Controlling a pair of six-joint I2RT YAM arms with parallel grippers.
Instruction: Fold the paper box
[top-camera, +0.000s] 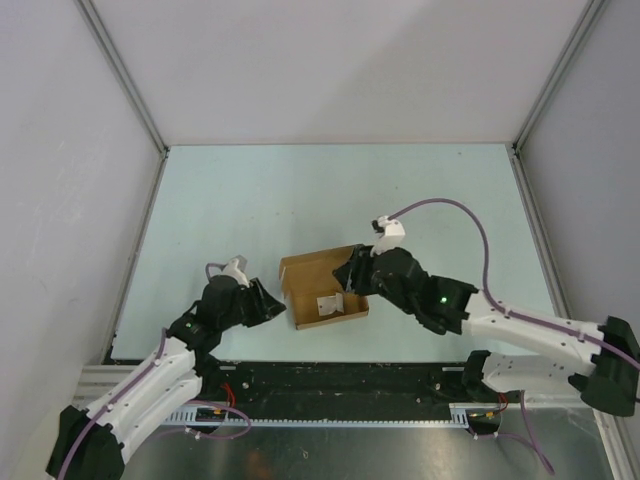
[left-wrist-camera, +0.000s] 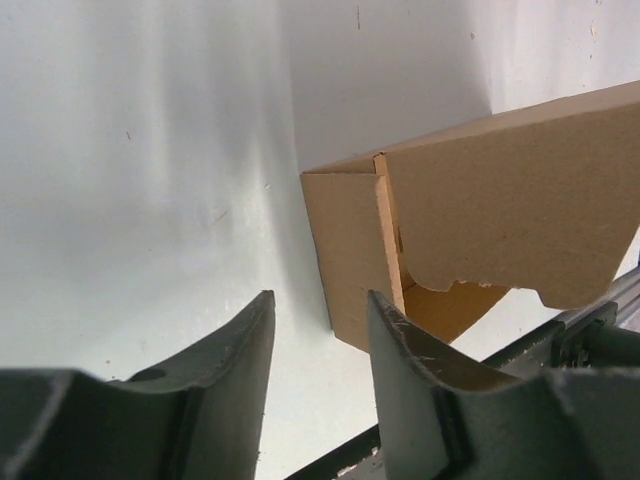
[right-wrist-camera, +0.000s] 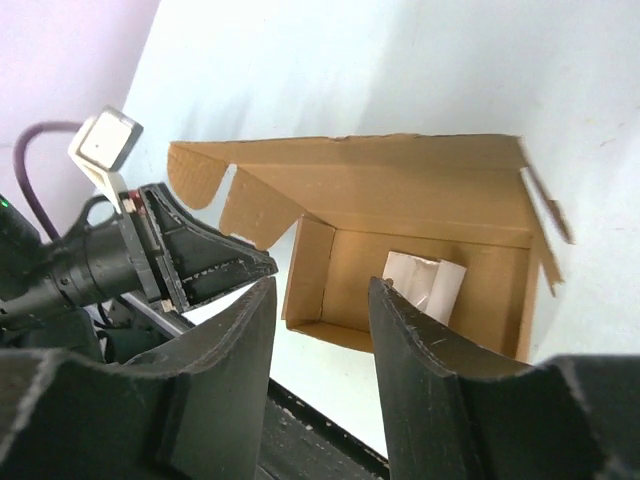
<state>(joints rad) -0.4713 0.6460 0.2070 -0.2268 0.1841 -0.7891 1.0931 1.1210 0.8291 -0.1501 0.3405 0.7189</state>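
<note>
Top external: left end effector and right end effector, both spread, flank paper box holding white packet.

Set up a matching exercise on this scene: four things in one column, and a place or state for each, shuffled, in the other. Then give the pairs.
Things
1. paper box
2. small white square
3. left gripper
4. right gripper

Places and states
a. at the box's right side in the top view, jaws open and empty
b. lying inside, on the box floor
c. brown, top open, flaps not yet closed
d. at the box's left side in the top view, jaws open and empty

Pairs: 1-c, 2-b, 3-d, 4-a
</note>
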